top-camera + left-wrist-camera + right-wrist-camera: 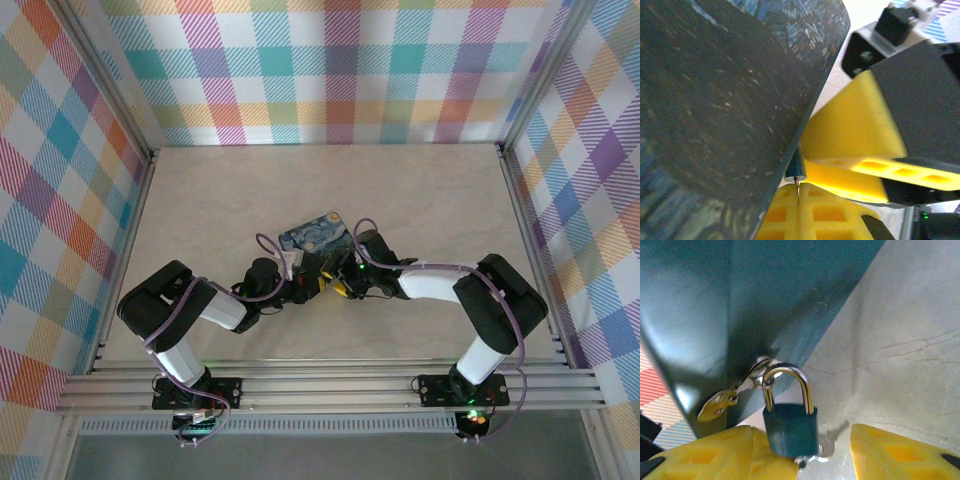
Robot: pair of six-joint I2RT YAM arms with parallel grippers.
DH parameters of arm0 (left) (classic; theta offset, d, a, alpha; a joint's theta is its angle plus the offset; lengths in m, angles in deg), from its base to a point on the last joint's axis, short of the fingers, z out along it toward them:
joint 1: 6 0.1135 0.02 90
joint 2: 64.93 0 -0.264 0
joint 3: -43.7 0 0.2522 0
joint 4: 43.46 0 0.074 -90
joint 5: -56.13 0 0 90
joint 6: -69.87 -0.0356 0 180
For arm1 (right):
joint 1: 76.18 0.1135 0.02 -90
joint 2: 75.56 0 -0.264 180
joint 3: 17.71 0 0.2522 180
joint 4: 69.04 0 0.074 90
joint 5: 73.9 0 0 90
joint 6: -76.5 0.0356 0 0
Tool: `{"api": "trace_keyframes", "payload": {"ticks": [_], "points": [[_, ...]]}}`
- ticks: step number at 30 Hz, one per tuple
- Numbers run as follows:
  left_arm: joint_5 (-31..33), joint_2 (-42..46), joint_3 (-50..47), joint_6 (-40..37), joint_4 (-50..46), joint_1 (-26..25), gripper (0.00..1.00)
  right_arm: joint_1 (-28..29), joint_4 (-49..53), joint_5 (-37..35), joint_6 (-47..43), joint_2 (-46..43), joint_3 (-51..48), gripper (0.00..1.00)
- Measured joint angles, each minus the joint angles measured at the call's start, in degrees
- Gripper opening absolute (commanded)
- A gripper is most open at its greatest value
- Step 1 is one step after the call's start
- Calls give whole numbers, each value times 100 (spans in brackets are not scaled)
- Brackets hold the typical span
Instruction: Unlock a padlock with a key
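Note:
The padlock [790, 431], a small blue body with a silvery shackle [807, 387], hangs from the hasp of the night-sky tin [312, 234]. My right gripper [820, 452] is open around it: the body leans on the left yellow pad [715, 455], and the right pad [900, 452] stands clear. A silvery key [834, 439] shows behind the lock's bottom, and a brassy key [715, 406] dangles at the left. My left gripper [799, 195] is shut on a thin key blade [798, 186] that meets the padlock's underside [796, 175]. Both grippers [303, 285] [337, 282] meet just in front of the tin.
The tin's painted lid stands close on the left of my left gripper. The right gripper's yellow fingers [855, 132] crowd in from the right. Pale tabletop [420, 200] stretches beyond the tin, bounded by plaid walls [330, 70] and metal rails [330, 385].

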Motion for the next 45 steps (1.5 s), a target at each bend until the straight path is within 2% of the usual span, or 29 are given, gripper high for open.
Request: {"api": "trace_keyframes", "payload": {"ticks": [4, 12, 15, 17, 18, 20, 21, 23, 28, 35, 38, 45], "points": [[-129, -57, 0, 223, 212, 0, 0, -2, -179, 50, 85, 133, 0, 43], [-173, -125, 39, 372, 249, 11, 0, -2, -310, 46, 129, 160, 0, 17], [-188, -125, 70, 365, 177, 11, 0, -2, -210, 26, 70, 149, 15, 11], [-192, -125, 76, 343, 146, 11, 0, 0, -35, -4, -22, 116, 74, 13], [-192, -118, 85, 323, 122, 11, 0, 4, 42, -33, -61, 92, 96, 19], [-216, -79, 101, 278, 61, 9, 0, 4, 144, -92, -118, 24, 105, 41], [-229, -48, 101, 249, 52, 7, 0, 4, 146, -111, -140, -11, 103, 46], [-175, 20, 101, 214, -33, 11, 0, 4, 162, -133, -186, -136, 74, 48], [-151, 81, 101, 192, -114, 55, 0, -9, 72, -304, -201, -647, -192, 46], [-452, 234, 98, 57, -417, 535, 0, -98, 496, -706, -326, -1032, -267, 28], [-507, 457, 127, -245, -929, 710, 0, -160, 697, -813, -356, -1029, -271, 25], [-444, 922, 527, -1421, -2496, 743, 0, -391, 721, -861, -474, -933, -330, 23]]}}
